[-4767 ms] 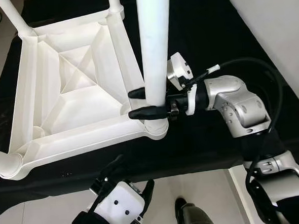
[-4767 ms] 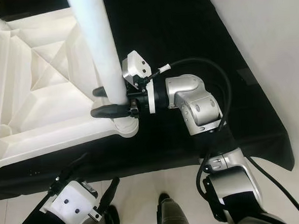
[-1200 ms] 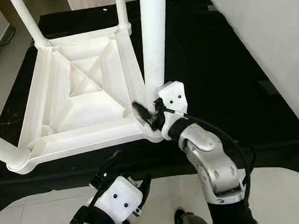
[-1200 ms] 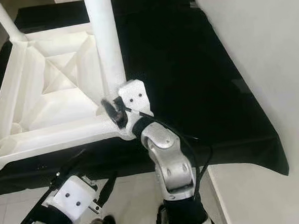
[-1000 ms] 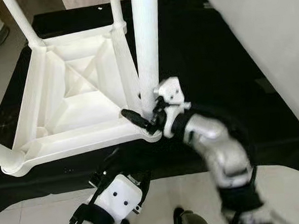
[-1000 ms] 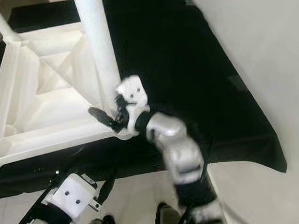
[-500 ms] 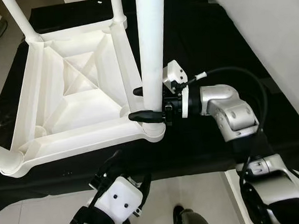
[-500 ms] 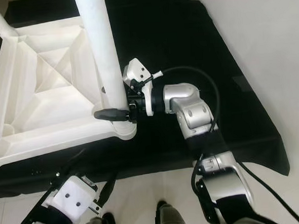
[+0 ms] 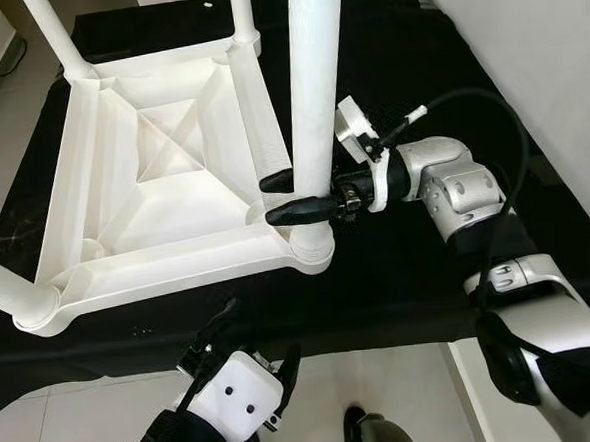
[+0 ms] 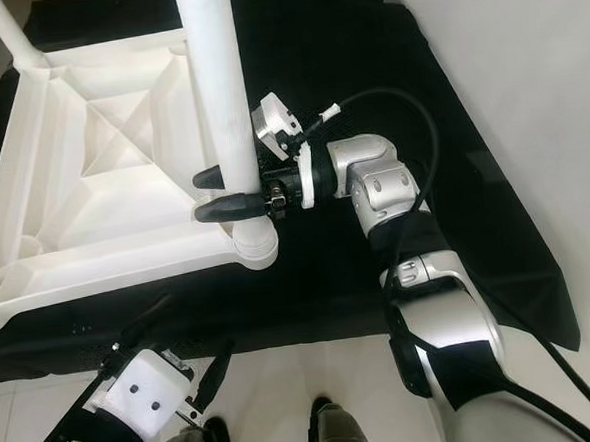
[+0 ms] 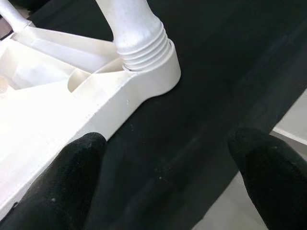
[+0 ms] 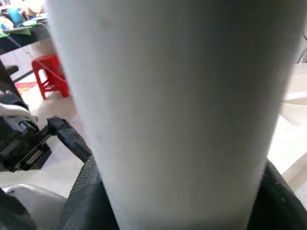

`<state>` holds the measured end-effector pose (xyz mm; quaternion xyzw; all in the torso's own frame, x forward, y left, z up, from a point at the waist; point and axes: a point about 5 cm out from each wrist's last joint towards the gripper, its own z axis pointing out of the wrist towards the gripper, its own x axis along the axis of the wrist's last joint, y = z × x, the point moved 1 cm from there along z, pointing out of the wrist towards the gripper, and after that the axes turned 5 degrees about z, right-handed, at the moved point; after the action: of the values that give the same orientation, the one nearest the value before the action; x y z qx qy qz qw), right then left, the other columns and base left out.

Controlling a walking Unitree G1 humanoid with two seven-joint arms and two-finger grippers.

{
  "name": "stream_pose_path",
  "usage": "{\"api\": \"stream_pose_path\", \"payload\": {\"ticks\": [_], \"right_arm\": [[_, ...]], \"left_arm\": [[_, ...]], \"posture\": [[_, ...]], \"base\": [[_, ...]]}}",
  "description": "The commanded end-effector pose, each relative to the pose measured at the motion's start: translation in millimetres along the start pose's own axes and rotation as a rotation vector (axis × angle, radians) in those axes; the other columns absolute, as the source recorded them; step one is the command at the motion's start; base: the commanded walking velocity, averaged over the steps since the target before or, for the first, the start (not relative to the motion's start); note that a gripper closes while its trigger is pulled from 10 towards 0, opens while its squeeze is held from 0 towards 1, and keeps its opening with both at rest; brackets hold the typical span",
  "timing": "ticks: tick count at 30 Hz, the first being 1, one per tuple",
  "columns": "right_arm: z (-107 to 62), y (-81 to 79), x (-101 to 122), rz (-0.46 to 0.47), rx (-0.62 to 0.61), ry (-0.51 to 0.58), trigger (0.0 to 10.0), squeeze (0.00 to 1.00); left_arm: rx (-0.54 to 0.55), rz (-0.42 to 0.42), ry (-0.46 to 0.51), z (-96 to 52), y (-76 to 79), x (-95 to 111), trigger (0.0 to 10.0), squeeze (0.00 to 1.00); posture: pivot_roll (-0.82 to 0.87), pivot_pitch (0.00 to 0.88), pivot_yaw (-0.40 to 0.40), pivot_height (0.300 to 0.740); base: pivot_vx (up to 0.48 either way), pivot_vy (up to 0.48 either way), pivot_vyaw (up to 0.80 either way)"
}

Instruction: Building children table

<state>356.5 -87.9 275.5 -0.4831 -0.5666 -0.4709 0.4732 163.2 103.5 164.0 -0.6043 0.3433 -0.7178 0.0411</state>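
Left eye view, right gripper (image 9: 291, 195) still clamping table leg (image 9: 312, 90), tilted more.

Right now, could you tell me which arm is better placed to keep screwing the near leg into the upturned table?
The right. Its tool already straddles the near leg just above the corner socket, one finger on each side. The left tool hangs low at the black cloth's near edge, open and holding nothing.

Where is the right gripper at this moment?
In the left eye view the right gripper sits mid-frame, its fingers shut around the upright white leg just above the upturned tabletop's near corner socket.
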Motion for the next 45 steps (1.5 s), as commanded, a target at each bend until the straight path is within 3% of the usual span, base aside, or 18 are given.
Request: {"api": "stream_pose_path", "payload": {"ticks": [1, 10, 11, 12, 14, 15, 16, 21, 26, 27, 28, 31, 32, 33, 34, 37, 44, 45], "right_arm": [[-2.0, 0.2, -0.4, 0.019, 0.02, 0.011, 0.0, 0.0], [-7.6, 2.2, -0.5, -0.014, -0.1, 0.042, 0.0, 0.0], [-5.5, 3.6, -8.3, 0.028, -0.282, 0.072, 0.0, 0.0], [-5.5, 3.6, -8.3, 0.028, -0.282, 0.072, 0.0, 0.0], [5.6, -5.5, -48.5, 0.126, -0.94, 0.082, 0.0, 0.0], [5.6, -5.5, -48.5, 0.126, -0.94, 0.082, 0.0, 0.0], [12.4, -26.4, -68.6, 0.152, -1.122, 0.049, 0.0, 0.0], [35.9, -48.5, -84.3, 0.181, -1.172, 0.014, 0.0, 0.0], [47.6, -40.5, -78.3, 0.164, -1.108, 0.035, 0.0, 0.0], [47.5, -35.5, -74.7, 0.144, -1.091, 0.029, 7.4, 0.0], [46.0, -32.6, -70.7, 0.131, -1.088, 0.029, 10.0, 0.0], [47.4, -30.7, -65.2, 0.111, -1.036, 0.035, 10.0, 0.0], [52.5, -32.2, -52.8, 0.093, -0.935, 0.071, 10.0, 0.64], [55.2, -34.0, -47.1, 0.089, -0.89, 0.092, 10.0, 0.64], [55.3, -33.6, -39.4, 0.08, -0.836, 0.118, 10.0, 1.0], [55.1, -33.4, -34.3, 0.072, -0.802, 0.133, 10.0, 1.0], [35.2, -32.0, -4.5, -0.163, -0.321, 0.017, 10.0, 1.0], [32.0, -30.8, -2.4, -0.191, -0.284, -0.003, 10.0, 0.0]], "left_arm": [[-0.01, -0.005, -0.014, -2.7, 1.6, 0.0, 10.0, 0.0], [-0.011, -0.008, -0.012, -2.3, 2.3, 0.3, 10.0, 0.0], [-0.011, -0.01, -0.011, -2.1, 2.6, 0.2, 10.0, 0.0], [-0.011, -0.01, -0.011, -2.1, 2.6, 0.2, 10.0, 0.0], [-0.008, -0.012, -0.009, -2.1, 1.1, -0.2, 10.0, 0.0], [-0.008, -0.012, -0.009, -2.1, 1.1, -0.2, 10.0, 0.0], [-0.008, -0.012, -0.008, -1.6, 0.0, -0.5, 10.0, 0.0], [-0.015, -0.008, -0.006, -0.3, -0.3, -1.8, 10.0, 0.0], [-0.017, -0.006, -0.006, 0.7, 0.0, -3.1, 10.0, 0.0], [-0.013, -0.005, -0.006, 1.2, -0.4, -3.4, 10.0, 0.0], [-0.007, -0.004, -0.007, 1.3, -0.9, -3.4, 10.0, 0.0], [-0.002, -0.002, -0.008, 1.3, -1.3, -3.2, 10.0, 0.0], [0.002, -0.002, -0.008, 1.7, -1.4, -3.0, 10.0, 0.0], [0.001, -0.002, -0.007, 2.0, -1.3, -2.9, 10.0, 0.0], [0.0, -0.003, -0.007, 2.2, -1.2, -3.0, 10.0, 0.0], [0.0, -0.003, -0.006, 2.4, -1.2, -3.0, 10.0, 0.0], [0.002, -0.006, -0.004, 2.4, -0.6, -1.9, 10.0, 0.0], [0.003, -0.006, -0.004, 2.3, -0.9, -1.8, 10.0, 0.0]], "posture": [[0.0, 0.285, 0.003, 0.74], [-0.01, 0.283, 0.003, 0.74], [-0.03, 0.279, -0.018, 0.74], [-0.03, 0.279, -0.018, 0.74], [-0.05, 0.287, -0.016, 0.74], [-0.05, 0.287, -0.016, 0.74], [-0.05, 0.293, -0.001, 0.74], [-0.05, 0.275, 0.006, 0.74], [-0.05, 0.264, 0.001, 0.74], [-0.04, 0.267, -0.006, 0.74], [-0.04, 0.267, -0.005, 0.74], [-0.04, 0.268, -0.005, 0.74], [-0.04, 0.266, -0.006, 0.74], [-0.04, 0.266, -0.006, 0.74], [-0.05, 0.265, -0.006, 0.74], [-0.05, 0.265, -0.006, 0.74], [-0.02, 0.268, -0.011, 0.74], [-0.02, 0.268, -0.011, 0.74]], "base": [[0.0, 0.0, 0.0], [0.0, 0.0, 0.0], [0.0, 0.0, 0.0], [0.0, 0.0, 0.0], [0.0, 0.0, 0.0], [0.0, 0.0, 0.0], [0.0, 0.0, 0.0], [0.0, 0.0, 0.0], [0.0, 0.0, 0.0], [0.0, 0.0, 0.0], [0.0, 0.0, 0.0], [0.0, 0.0, 0.0], [0.0, 0.0, 0.0], [0.0, 0.0, 0.0], [0.0, 0.0, 0.0], [0.0, 0.0, 0.0], [0.0, 0.0, 0.0], [0.0, 0.0, 0.0]]}}
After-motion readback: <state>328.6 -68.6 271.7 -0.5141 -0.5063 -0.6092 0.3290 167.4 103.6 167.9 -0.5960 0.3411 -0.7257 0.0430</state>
